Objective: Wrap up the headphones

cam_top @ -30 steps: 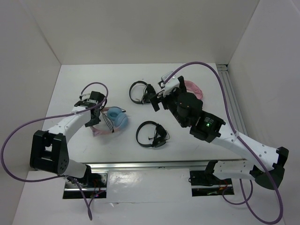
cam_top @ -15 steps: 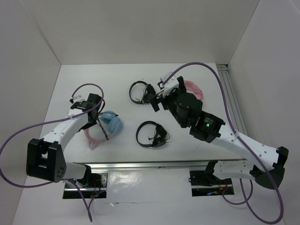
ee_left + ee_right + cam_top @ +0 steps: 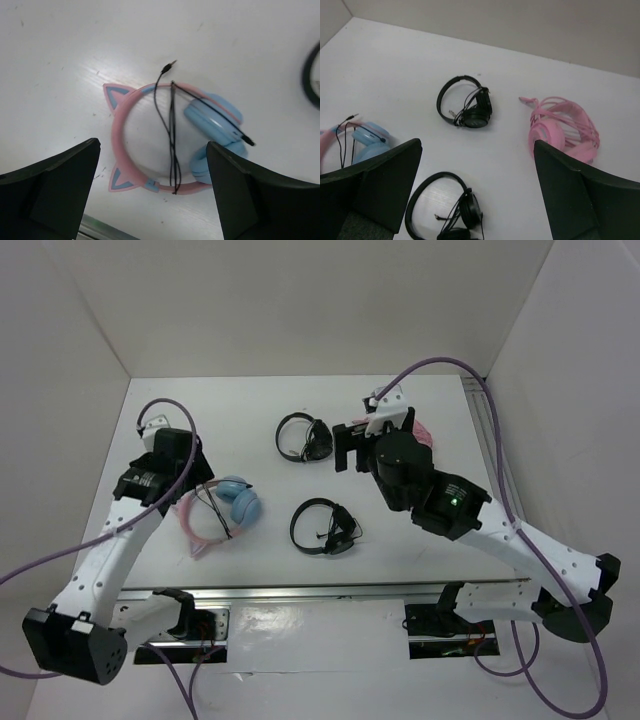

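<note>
Left wrist view: the headphones lie flat on the white counter at mid-frame. Their blue cups are at the right, and their thin dark cable is strung across the pink hoop. The left end effector hangs above them, its fingers spread wide at the lower corners, holding nothing. In the right wrist view the right end effector is equally spread and empty. All-pink headphones lie at right, a black headset at centre and a second black headset at the bottom edge.
</note>
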Motion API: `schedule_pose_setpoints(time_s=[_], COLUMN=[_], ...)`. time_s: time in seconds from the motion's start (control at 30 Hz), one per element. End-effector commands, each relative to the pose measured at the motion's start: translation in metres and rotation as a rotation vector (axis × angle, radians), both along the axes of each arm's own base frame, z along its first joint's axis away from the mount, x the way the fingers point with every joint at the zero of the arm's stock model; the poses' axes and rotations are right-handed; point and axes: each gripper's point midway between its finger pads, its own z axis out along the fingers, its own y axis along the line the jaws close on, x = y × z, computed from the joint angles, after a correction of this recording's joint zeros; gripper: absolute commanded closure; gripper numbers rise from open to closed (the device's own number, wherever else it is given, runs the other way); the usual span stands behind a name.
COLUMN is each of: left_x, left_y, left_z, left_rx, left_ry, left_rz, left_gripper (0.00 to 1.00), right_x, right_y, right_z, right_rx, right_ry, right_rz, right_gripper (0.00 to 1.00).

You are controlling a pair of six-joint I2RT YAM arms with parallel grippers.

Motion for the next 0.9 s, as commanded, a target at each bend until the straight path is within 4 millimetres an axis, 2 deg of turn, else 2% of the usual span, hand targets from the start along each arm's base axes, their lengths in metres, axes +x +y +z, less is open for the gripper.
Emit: schedule_pose_setpoints(time_s=[0.0,0.1,0.17,0.2,0.23,0.33,0.4,0.5,0.57,0.63,0.83,0.87], left_x=[0.015,0.006,-0.001,-0.008,-0.013,-0.036,-0.047,-0.072,-0.088,-0.097,-0.108,-0.108], left_y=[-0.019,-0.023,-0.029,-0.036,-0.038,-0.041,-0.038,-0.020,-0.011,-0.007,-0.007,-0.008], left_z=[0.053,0.083,0.102,0.121,0.132,0.162,0.169,0.190,0.204,0.209,0.216,0.216], left_rx=[-0.047,-0.080,-0.101,-0.123,-0.136,-0.141,-0.127,-0.079,-0.052,-0.030,-0.035,-0.039], left_ry=[-0.165,-0.261,-0.327,-0.391,-0.426,-0.522,-0.554,-0.625,-0.676,-0.679,-0.700,-0.700], left_rz=[-0.145,-0.192,-0.232,-0.279,-0.297,-0.349,-0.359,-0.302,-0.276,-0.276,-0.285,-0.294], left_gripper=[0.00,0.00,0.00,0.00,0.00,0.00,0.00,0.00,0.00,0.00,0.00,0.00], right_x=[-0.021,-0.032,-0.039,-0.041,-0.047,-0.060,-0.069,-0.078,-0.083,-0.086,-0.086,-0.085], right_y=[-0.027,-0.050,-0.065,-0.073,-0.081,-0.106,-0.119,-0.135,-0.145,-0.150,-0.153,-0.149], right_z=[-0.008,-0.016,-0.010,-0.008,-0.005,0.003,0.010,0.018,0.018,0.018,0.018,0.016], right_rx=[0.055,0.050,0.067,0.058,0.049,0.060,0.085,0.102,0.096,0.092,0.091,0.084], right_ry=[0.098,0.133,0.132,0.132,0.146,0.150,0.141,0.139,0.143,0.145,0.143,0.152], right_rz=[-0.065,-0.100,-0.131,-0.142,-0.146,-0.173,-0.162,-0.166,-0.179,-0.179,-0.199,-0.188], right_gripper=[0.00,0.00,0.00,0.00,0.00,0.00,0.00,0.00,0.00,0.00,0.00,0.00])
